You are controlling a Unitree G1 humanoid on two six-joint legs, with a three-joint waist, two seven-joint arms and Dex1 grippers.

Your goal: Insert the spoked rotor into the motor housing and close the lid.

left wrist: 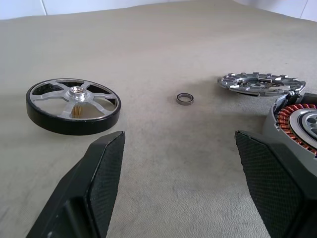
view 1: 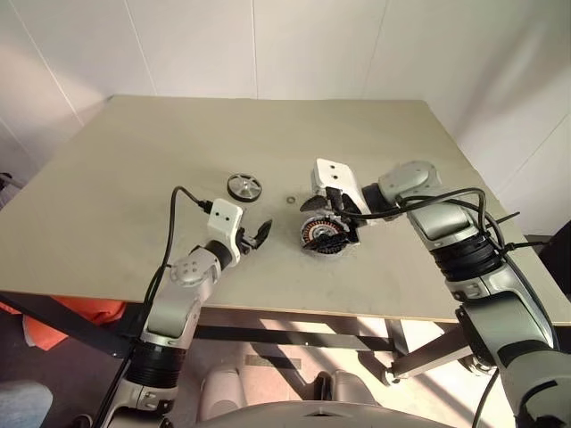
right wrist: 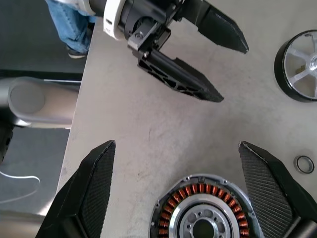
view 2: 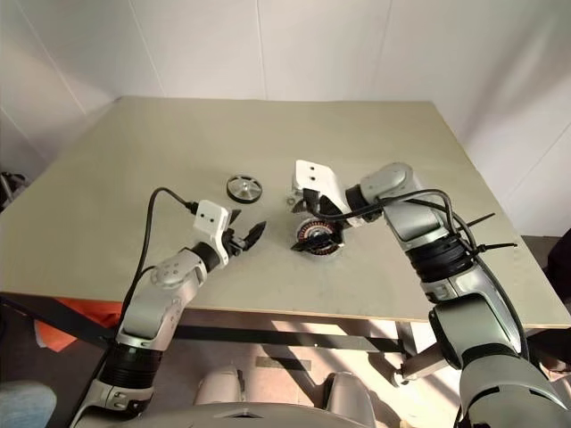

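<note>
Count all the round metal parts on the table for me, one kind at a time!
Spoked rotor: 1
Motor housing with copper windings: 1
Notched lid: 1
Small loose ring: 1
Total: 4

The housing (view 1: pixel 321 236) is lying near the middle of the bench (view 1: pixel 134 178). The rotor (view 1: pixel 244 186) is lying flat at its ten o'clock, well apart. A small ring (view 1: pixel 292 198) is lying between them, about midway. The lid (left wrist: pixel 260 83) is sitting just behind the housing, at twelve o'clock. The left pincer (view 1: pixel 259 234) is hovering at the housing's nine o'clock, with the rotor at its eleven o'clock. The right pincer (right wrist: pixel 193 188) is hanging right above the housing.
</note>
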